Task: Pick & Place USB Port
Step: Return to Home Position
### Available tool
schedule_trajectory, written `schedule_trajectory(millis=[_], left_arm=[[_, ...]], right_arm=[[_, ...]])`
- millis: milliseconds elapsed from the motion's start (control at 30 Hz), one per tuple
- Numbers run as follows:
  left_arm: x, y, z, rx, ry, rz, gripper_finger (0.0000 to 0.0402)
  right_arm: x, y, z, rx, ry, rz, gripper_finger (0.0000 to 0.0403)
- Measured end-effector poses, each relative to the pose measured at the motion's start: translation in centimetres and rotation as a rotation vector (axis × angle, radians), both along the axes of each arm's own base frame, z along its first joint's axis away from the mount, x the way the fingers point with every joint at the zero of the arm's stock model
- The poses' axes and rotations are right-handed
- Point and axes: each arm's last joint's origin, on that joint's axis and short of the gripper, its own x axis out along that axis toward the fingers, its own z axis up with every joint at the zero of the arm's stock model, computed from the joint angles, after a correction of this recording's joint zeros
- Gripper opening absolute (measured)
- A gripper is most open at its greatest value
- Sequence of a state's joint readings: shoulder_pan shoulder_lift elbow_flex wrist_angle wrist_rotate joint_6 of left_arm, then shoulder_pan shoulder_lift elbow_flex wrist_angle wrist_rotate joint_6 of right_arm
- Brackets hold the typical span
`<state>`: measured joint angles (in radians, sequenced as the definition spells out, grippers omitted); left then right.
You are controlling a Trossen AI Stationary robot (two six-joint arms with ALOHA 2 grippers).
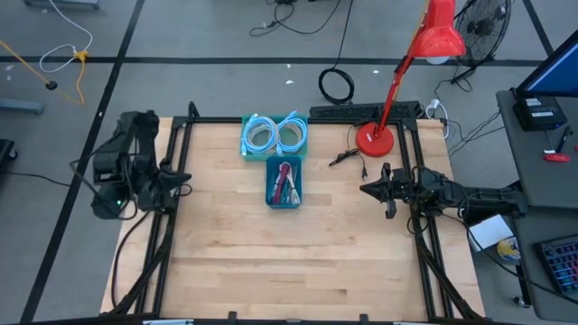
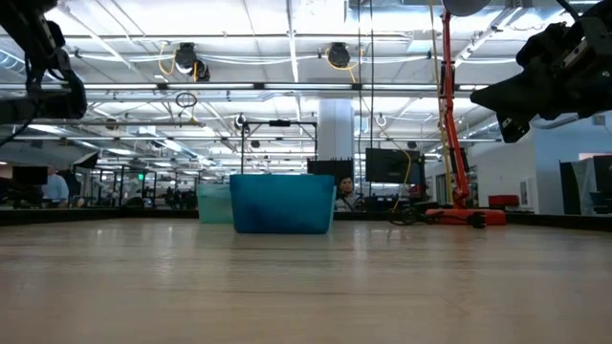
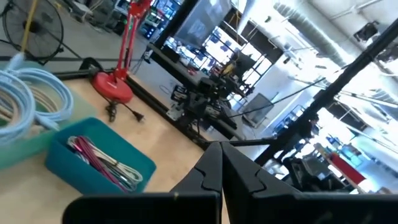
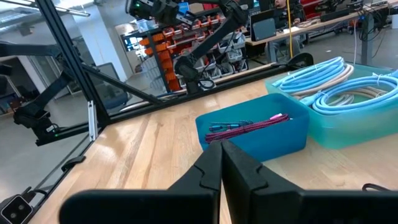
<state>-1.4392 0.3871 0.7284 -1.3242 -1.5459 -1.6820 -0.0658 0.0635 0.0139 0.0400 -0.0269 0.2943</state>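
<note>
Mid-table: blue bin [image 1: 284, 183] beside green bin [image 1: 274, 137] | lamp [image 1: 375, 137] nearby | left gripper [image 1: 183, 176], right gripper [image 1: 366, 190] clenched (both)

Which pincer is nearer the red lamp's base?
Right. The right pincer sits close beside the lamp base; the left pincer is across the table.

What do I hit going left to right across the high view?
Left gripper → blue bin → right gripper. Left out: green bin overlaps the blue bin, and lamp overlaps the right gripper.
</note>
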Motion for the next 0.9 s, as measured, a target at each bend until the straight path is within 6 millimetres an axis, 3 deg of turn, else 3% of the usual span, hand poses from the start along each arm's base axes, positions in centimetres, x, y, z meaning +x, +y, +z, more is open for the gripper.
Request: schedule_trajectory(millis=[133, 333, 467, 567, 733, 900], left_arm=[[0.3, -2.2, 0.8, 0.001, 0.015, -0.019, 0.0], [1.4, -7.0, 1.9, 0.005, 0.031, -0.01, 0.0], [3.4, -10.2, 2.1, 0.026, 0.072, -0.013, 0.0], [5.9, -11.9, 2.0, 0.046, 0.113, -0.048, 0.0], [10.6, -12.2, 2.7, 0.096, 0.094, -0.18, 0.0], [14.5, -9.4, 3.6, 0.19, 0.004, -0.284, 0.0]], right_arm=[[0.0, 0.0, 0.0, 0.0, 0.0, 0.0, 0.0], [0.0, 0.0, 0.0, 0.0, 0.0, 0.0, 0.0], [0.0, 0.0, 0.0, 0.0, 0.0, 0.0, 0.0], [0.0, 0.0, 0.0, 0.0, 0.0, 0.0, 0.0], [0.0, 0.0, 0.0, 0.0, 0.0, 0.0, 0.0], [0.0, 0.0, 0.0, 0.0, 0.0, 0.0, 0.0]])
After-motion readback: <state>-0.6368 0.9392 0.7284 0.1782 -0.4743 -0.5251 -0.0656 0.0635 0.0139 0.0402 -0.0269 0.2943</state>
